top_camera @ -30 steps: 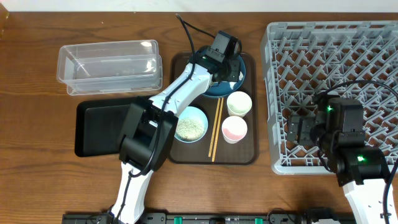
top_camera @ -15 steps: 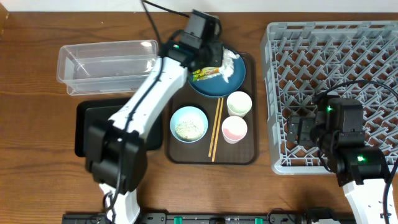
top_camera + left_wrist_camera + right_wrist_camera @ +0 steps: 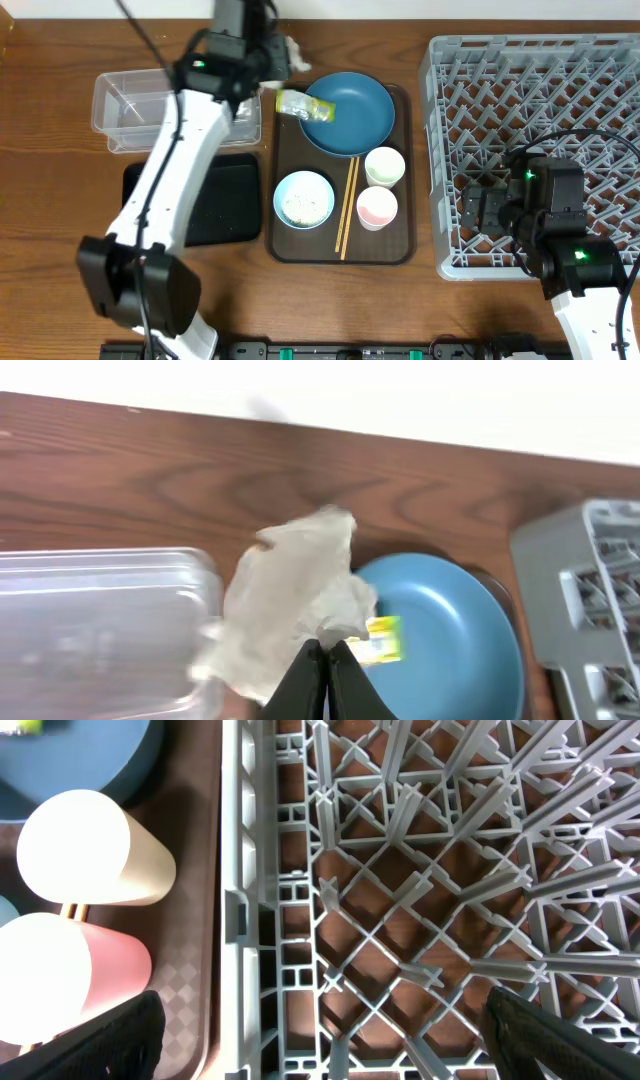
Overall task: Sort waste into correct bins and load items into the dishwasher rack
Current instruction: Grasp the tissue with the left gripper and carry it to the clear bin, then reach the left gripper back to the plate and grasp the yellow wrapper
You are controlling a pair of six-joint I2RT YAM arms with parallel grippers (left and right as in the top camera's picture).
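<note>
My left gripper [image 3: 268, 47] is shut on the crumpled white tissue [image 3: 291, 45] and holds it in the air between the clear tub [image 3: 175, 100] and the dark blue dish [image 3: 350, 112]. In the left wrist view the fingers [image 3: 325, 652] pinch the tissue [image 3: 290, 595]. The yellow-green wrapper [image 3: 300, 103] lies at the dish's left rim; it also shows in the left wrist view [image 3: 378, 640]. The small bowl [image 3: 303, 198] holds rice scraps. Two cups [image 3: 384, 166] [image 3: 377, 207] and chopsticks [image 3: 347, 205] are on the brown tray. My right gripper [image 3: 485, 210] is open and empty over the rack's [image 3: 540, 90] left edge.
The black tray [image 3: 150, 215] lies in front of the clear tub, partly under my left arm. The brown serving tray [image 3: 400, 250] sits between it and the rack. In the right wrist view the cups [image 3: 90, 845] [image 3: 60, 975] stand just left of the rack wall [image 3: 245, 900].
My left gripper has lifted the tissue off the blue dish and swung left and back toward the clear tub. The wrapper has shifted to the dish's left rim. The right arm has not moved.
</note>
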